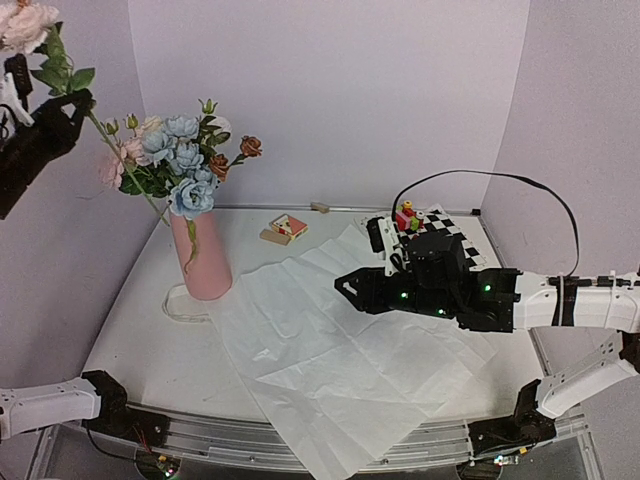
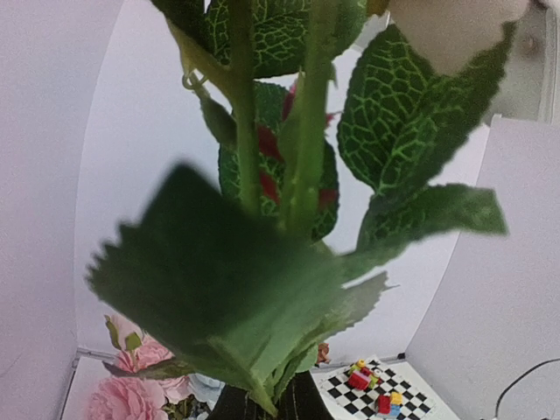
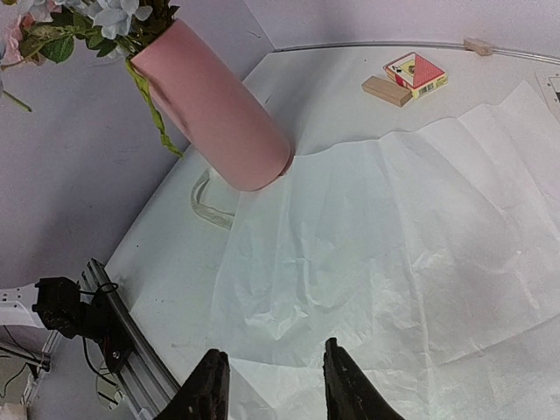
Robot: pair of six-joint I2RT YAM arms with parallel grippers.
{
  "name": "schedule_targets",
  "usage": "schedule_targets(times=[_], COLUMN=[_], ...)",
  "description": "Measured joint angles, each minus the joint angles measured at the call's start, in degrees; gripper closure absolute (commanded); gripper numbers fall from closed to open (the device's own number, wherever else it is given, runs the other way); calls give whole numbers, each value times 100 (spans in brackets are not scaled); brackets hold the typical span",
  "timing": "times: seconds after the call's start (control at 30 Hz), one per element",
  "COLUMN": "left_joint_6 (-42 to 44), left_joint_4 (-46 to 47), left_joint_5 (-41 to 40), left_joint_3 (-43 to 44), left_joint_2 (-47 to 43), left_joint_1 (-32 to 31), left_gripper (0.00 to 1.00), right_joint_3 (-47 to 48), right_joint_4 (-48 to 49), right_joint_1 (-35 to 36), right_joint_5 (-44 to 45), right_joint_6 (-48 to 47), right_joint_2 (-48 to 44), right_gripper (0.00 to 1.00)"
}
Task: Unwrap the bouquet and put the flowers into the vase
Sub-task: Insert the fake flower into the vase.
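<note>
Filling most of the top view: white table (image 1: 130, 330) with square far corners. Spread flat across its centre and lower middle, creased all over: 1 large white tissue paper sheet (image 1: 340, 350), near corner hanging past the table's bottom edge.

Stretched in from the right of the frame over that sheet: black-and-white right arm (image 1: 560, 300). At its tip, right end effector (image 3: 273, 354) hovering above the paper, 2 fingers apart over the bare sheet.

Standing upright at centre left of the top view, just off the sheet's left edge: tall matte pink cylindrical vase (image 1: 203, 265). Bunched in its mouth: artificial flowers (image 1: 180, 160) in light blue, pale pink, white and rust-brown, with green leaves.

Slanting from the upper left corner down toward the vase mouth: 1 long-stemmed pale pink artificial rose (image 1: 28, 25). Lower tip lost among the other blooms, so in or out of the vase not clear. Clamped on that stem below its leaves, high in the upper left: black left end effector (image 1: 72, 105), fingers together. In its wrist view, mostly blurred green leaves and stems.

Right of centre, toward the back: black-and-white checkered mat (image 1: 455, 228), partly behind the right arm. Just beside the vase foot: cream ribbon loop (image 1: 180, 300). Behind the sheet, at centre: red card box (image 1: 291, 226) touching a small wooden block (image 1: 272, 237). On the mat: a few small colourful toy blocks (image 1: 407, 218).
</note>
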Motion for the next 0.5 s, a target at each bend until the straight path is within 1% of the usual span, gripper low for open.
schedule_targets(times=[0.17, 0.3, 0.37, 0.5], left_joint_6=[169, 524, 755, 1176], left_joint_4=[745, 1757, 2090, 2751], left_joint_5=[33, 92, 103, 123], left_joint_3=[-1260, -2263, -2468, -2488], left_joint_2=[-50, -148, -164, -155], left_joint_1=[0, 0, 0, 0], left_gripper=[100, 100, 100, 100], right_joint_3=[0, 0, 0, -2], right_joint_4=[2, 2, 2, 2], right_joint_1=[0, 0, 0, 0], right_joint_5=[3, 7, 21, 65], right_joint_6=[0, -1, -8, -28], right_joint_2=[0, 0, 0, -13], right_gripper=[62, 62, 62, 61])
